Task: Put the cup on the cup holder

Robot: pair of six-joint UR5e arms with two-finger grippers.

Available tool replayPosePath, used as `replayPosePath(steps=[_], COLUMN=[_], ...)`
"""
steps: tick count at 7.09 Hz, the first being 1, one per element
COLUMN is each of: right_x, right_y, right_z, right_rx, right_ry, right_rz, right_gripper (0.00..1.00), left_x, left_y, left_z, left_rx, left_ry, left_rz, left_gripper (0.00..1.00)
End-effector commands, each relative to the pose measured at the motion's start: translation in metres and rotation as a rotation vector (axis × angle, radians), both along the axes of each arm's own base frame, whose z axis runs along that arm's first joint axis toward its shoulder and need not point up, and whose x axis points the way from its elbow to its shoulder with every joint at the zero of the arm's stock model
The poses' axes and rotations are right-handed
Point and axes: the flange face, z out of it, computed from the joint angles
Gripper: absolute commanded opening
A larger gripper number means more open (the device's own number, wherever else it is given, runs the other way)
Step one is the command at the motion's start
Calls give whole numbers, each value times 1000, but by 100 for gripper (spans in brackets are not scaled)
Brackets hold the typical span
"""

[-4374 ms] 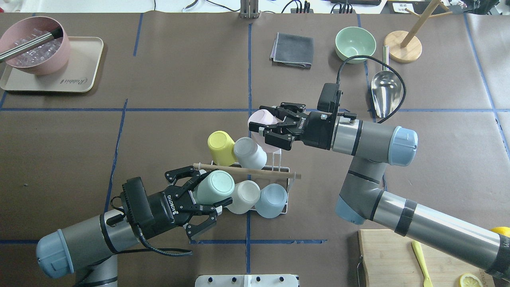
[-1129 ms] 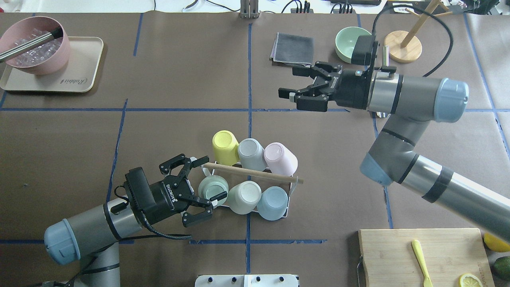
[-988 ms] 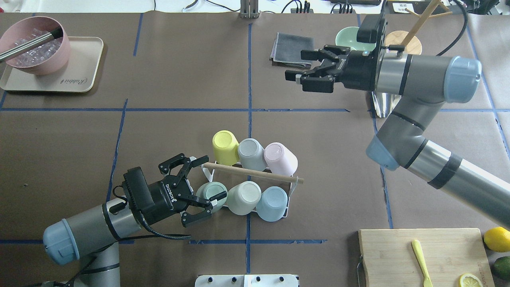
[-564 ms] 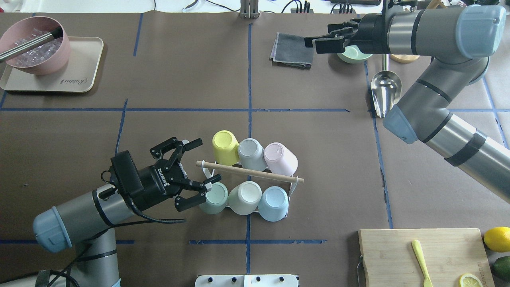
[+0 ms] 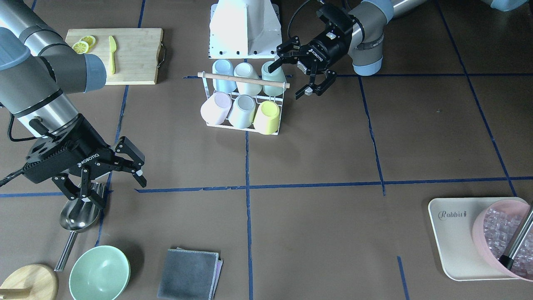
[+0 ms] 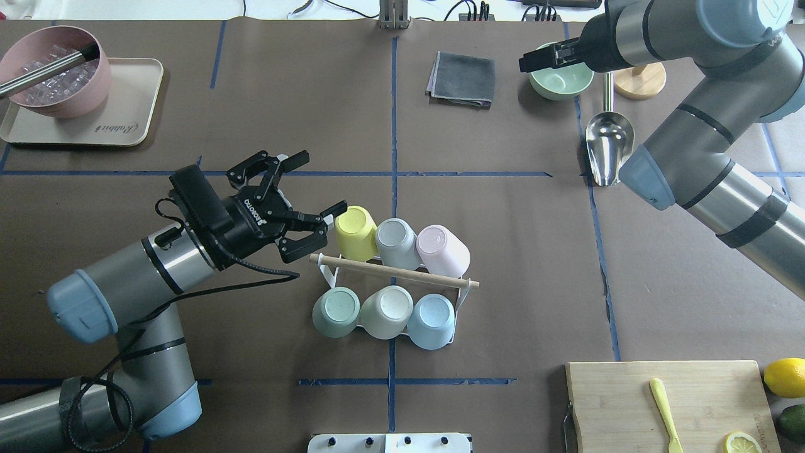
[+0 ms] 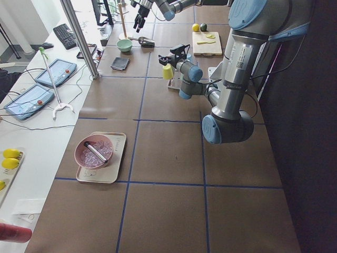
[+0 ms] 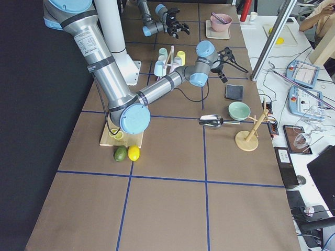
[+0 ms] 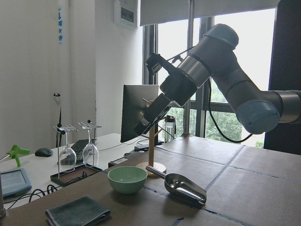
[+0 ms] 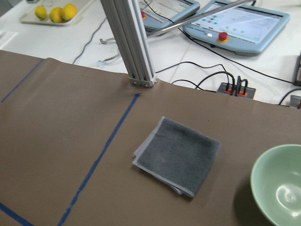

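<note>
A white wire cup holder [image 6: 394,271] stands near the middle of the brown-papered bench [image 6: 503,251], slightly toward the robot's edge. Six cups [image 6: 385,311] sit upside down on its prongs in two rows of three. No loose cup is visible, so the placing looks finished.

The left claw [image 6: 324,180] hovers spread wide and empty, just beside the yellow cup [image 6: 353,229] at the left end of the far row. From this claw the holder lies to the robot's right and back toward the robot's edge. The holder's wooden rod [image 6: 440,279] runs roughly along the bench's length, slightly skewed. The left arm is much the nearer.

The right claw [image 5: 120,192] is well apart, toward the far right corner, above a metal scoop [image 5: 79,214] and near a green bowl [image 5: 100,273].

The overhead view shows the right claw only edge-on. The front-facing view shows its fingers parted with nothing between them. Neither wrist camera shows the holder. The right one looks down on a folded grey cloth [image 10: 178,155].
</note>
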Motion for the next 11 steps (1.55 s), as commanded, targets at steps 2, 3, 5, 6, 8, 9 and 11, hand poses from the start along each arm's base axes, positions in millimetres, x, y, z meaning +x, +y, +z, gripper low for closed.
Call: replayPosePath(steps=[2, 3, 5, 6, 8, 9, 11], right_x=[20, 26, 53, 64, 96, 122, 183], right_y=[-14, -14, -20, -19, -21, -23, -14], right_z=[39, 51, 76, 90, 111, 122, 168], right_rx=[-279, -308, -338, -394, -520, -558, -584], right_ry=[136, 225, 329, 325, 319, 323, 353], right_rz=[-73, -131, -231, -238, -259, -295, -371], right_gripper=[100, 100, 100, 100, 100, 100, 100], left_x=[-16, -14, -10, -14, -34, -37, -55], left_y=[-58, -69, -91, -104, -137, -154, -184], left_z=[-17, -14, -4, 3, 33, 63, 116], left_rx=[-84, -147, -250, -284, -350, -418, -586], left_ry=[-121, -161, -281, -346, -456, -534, -664], left_rz=[-99, -100, -121, -92, -7, 46, 179], left_gripper=[100, 100, 100, 100, 100, 100, 100])
